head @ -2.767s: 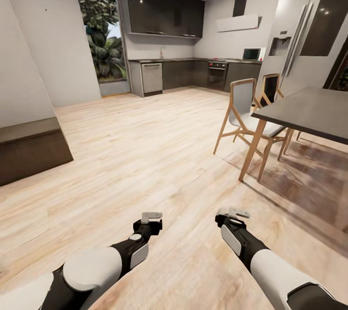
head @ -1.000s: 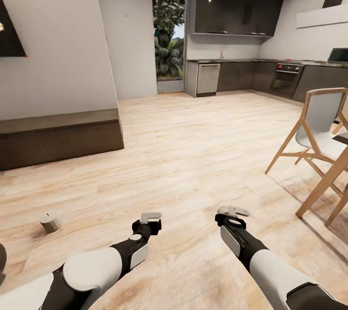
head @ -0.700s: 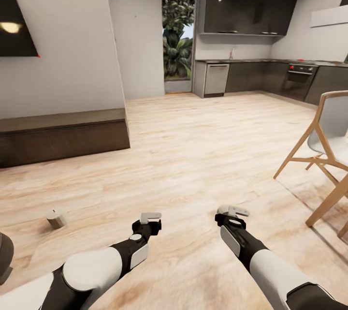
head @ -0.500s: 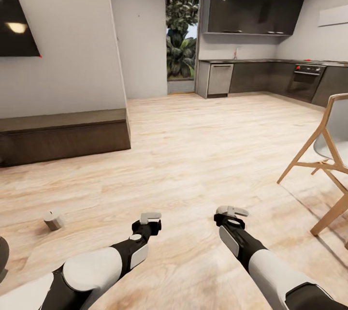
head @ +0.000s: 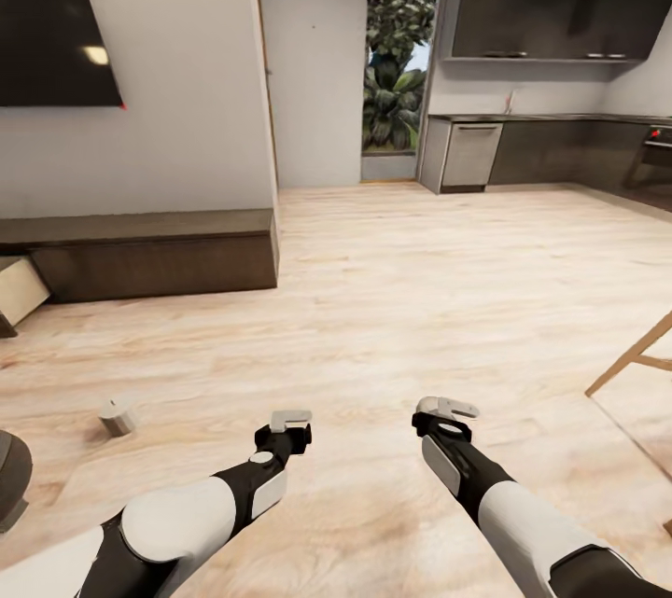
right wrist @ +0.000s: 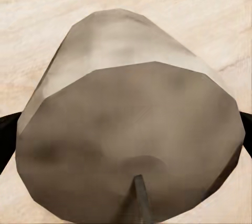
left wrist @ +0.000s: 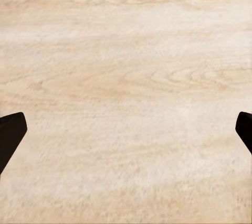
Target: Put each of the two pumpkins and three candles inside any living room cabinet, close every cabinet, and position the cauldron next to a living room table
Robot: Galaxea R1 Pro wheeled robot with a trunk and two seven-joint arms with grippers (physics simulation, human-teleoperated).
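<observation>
A stout grey-brown candle (right wrist: 131,124) with a thin wick sits between the dark fingertips (right wrist: 6,135) of my right gripper (head: 446,411), which is shut on it. My left gripper (head: 290,421) is open over bare floor, its fingertips (left wrist: 10,135) far apart. A second candle (head: 119,415) stands upright on the floor, ahead and to the left of my left arm. The long dark-brown cabinet (head: 154,255) runs along the wall under the black TV (head: 51,38), with a tan-lined drawer (head: 17,292) standing open at its left end. A dark rounded shape (head: 9,477), perhaps the cauldron, is cut off at the left edge.
Light wood plank floor (head: 401,299) stretches ahead to a dark kitchen (head: 551,150) and a glass door with plants (head: 397,66). A wooden chair leg (head: 635,355) pokes in at the right edge.
The camera has swung left: the TV and cabinet came further into view with the open drawer appearing, and the dining chair slid off to the right. Both arms hold the same pose.
</observation>
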